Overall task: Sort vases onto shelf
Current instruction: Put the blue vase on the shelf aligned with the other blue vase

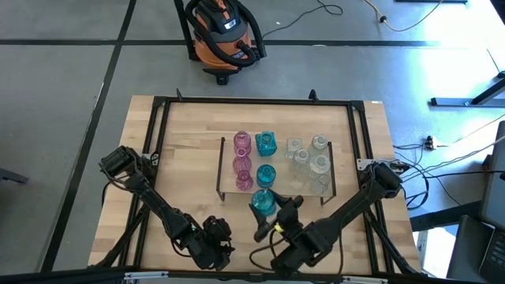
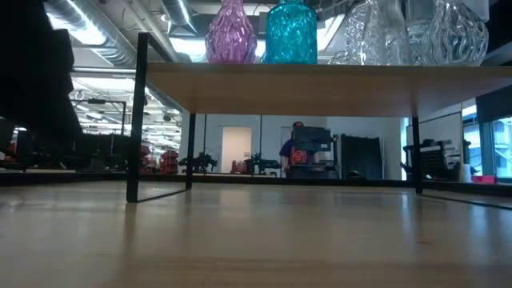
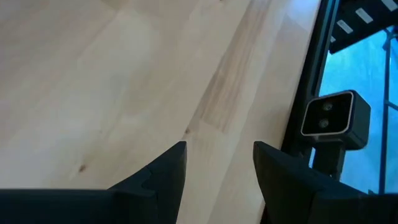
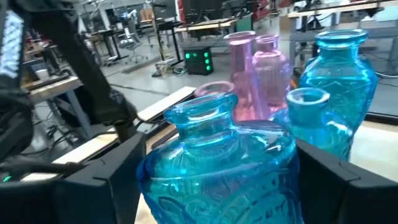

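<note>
Left hand (image 3: pixel 217 171) over bare bench
Its two dark fingers (image 3: pixel 165 171) stand apart with nothing between them, above the light-wood bench (image 3: pixel 124 81). Near the bench's dark edge frame (image 3: pixel 305 81), a small grey two-lens camera (image 3: pixel 336 115) sits on a dark post.

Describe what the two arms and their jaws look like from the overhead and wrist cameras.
Both arms are dark, near-black jointed links with bulky rounded joint housings. The right gripper shows a small yellow-green mark near its wrist; its jaws appear in its own wrist view as flat, angular black plates. The left gripper has matte black jaws with tapered, pointed tips and a stepped notch on one inner edge. Loose cables show along both arms.
</note>
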`<action>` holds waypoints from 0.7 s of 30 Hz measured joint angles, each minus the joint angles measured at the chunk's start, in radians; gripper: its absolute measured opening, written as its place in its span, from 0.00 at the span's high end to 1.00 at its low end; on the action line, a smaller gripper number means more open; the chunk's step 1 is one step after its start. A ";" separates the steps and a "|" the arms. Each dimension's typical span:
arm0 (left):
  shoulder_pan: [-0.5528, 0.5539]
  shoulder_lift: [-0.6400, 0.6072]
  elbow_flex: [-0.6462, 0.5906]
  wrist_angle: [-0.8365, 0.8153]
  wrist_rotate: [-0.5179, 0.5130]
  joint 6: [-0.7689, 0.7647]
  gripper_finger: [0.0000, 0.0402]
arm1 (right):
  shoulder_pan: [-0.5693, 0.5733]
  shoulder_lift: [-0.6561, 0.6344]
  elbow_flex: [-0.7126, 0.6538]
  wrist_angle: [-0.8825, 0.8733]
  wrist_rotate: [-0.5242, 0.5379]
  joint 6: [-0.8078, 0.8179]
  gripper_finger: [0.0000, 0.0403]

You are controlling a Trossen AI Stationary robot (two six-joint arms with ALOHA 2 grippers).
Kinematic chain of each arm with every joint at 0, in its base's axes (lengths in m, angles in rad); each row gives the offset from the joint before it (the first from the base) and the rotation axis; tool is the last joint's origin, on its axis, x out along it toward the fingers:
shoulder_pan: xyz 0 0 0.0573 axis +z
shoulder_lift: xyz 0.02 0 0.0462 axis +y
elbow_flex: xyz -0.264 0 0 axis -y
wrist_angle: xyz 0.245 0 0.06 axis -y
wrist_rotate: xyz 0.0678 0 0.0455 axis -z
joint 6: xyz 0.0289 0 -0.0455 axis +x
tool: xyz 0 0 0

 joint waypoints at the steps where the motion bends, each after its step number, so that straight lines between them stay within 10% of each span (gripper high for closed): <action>1: 0.000 0.000 0.000 0.000 0.006 0.000 0.55 | -0.007 0.000 0.000 -0.009 0.000 0.009 0.27; 21: -0.006 0.000 0.000 0.000 0.059 -0.001 0.55 | -0.074 0.005 -0.080 -0.115 -0.003 0.187 0.27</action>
